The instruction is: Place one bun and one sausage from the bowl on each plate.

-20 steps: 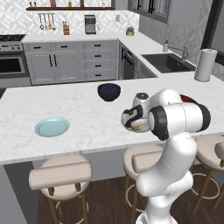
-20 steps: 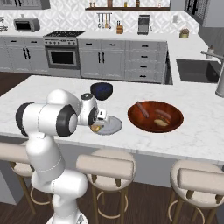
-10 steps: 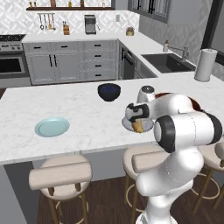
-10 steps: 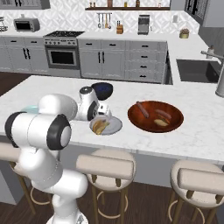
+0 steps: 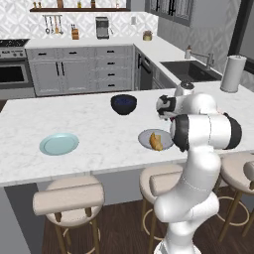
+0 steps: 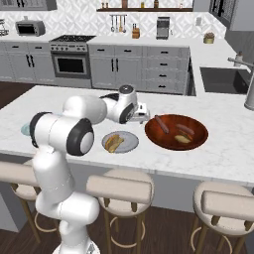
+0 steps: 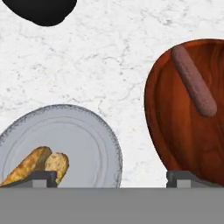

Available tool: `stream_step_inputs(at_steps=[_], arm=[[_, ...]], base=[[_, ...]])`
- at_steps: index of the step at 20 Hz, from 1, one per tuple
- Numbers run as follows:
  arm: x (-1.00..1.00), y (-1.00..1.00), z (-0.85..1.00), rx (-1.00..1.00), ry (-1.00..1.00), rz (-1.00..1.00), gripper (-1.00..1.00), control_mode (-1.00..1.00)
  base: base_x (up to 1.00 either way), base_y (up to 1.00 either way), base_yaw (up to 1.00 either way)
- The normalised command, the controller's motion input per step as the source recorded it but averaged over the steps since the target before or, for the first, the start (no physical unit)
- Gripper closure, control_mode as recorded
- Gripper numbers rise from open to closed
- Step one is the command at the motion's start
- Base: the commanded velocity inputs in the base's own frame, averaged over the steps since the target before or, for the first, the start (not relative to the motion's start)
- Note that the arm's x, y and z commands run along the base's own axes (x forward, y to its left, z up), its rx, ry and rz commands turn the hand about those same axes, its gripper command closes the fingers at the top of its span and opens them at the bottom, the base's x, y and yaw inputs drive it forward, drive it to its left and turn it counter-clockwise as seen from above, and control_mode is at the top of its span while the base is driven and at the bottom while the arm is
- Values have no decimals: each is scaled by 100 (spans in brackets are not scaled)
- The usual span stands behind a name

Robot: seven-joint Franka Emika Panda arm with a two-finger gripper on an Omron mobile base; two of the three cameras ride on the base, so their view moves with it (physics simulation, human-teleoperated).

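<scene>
The reddish-brown bowl [image 6: 176,132] sits on the white marble bench [image 6: 233,149], with a sausage [image 6: 161,124] lying against its left inner side and, further right, a second sausage [image 6: 184,129] just behind a bun [image 6: 182,139]. In the hand view the bowl [image 7: 192,118] shows its near rim and one long sausage [image 7: 193,80] slanting across the wood.

Just left of the bowl, apart from it by a narrow strip of marble, lies the grey plate [image 6: 120,142]. A bun [image 6: 114,143] rests on it, left of centre; in the hand view this bun [image 7: 37,165] lies at the plate's [image 7: 83,144] lower left. No sausage lies with it.

The hand [image 6: 141,113] hovers above the gap between grey plate and bowl, its fingers spread wide and holding nothing; one dark fingertip [image 7: 41,176] shows over the plate, the other over the bowl's rim.

Behind the plate, toward the middle of the bench, stands the dark blue bowl [image 5: 123,104]. Well off at the bench's far left end lies the pale teal plate [image 5: 59,144], with nothing on it.
</scene>
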Motion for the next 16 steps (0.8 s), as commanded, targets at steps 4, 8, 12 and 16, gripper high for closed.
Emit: stream_step_inputs(at_steps=[4, 8, 12, 16], arm=[[99, -97, 3, 0, 0, 19, -100, -100], [59, -73, -6, 5, 6, 6, -100, -100], [50, -24, -10, 11, 6, 0, -100, -100], [35, -10, -5, 8, 12, 0, -100, -100]], base=[[0, 0, 0], [0, 0, 0], [0, 0, 0], [0, 0, 0]])
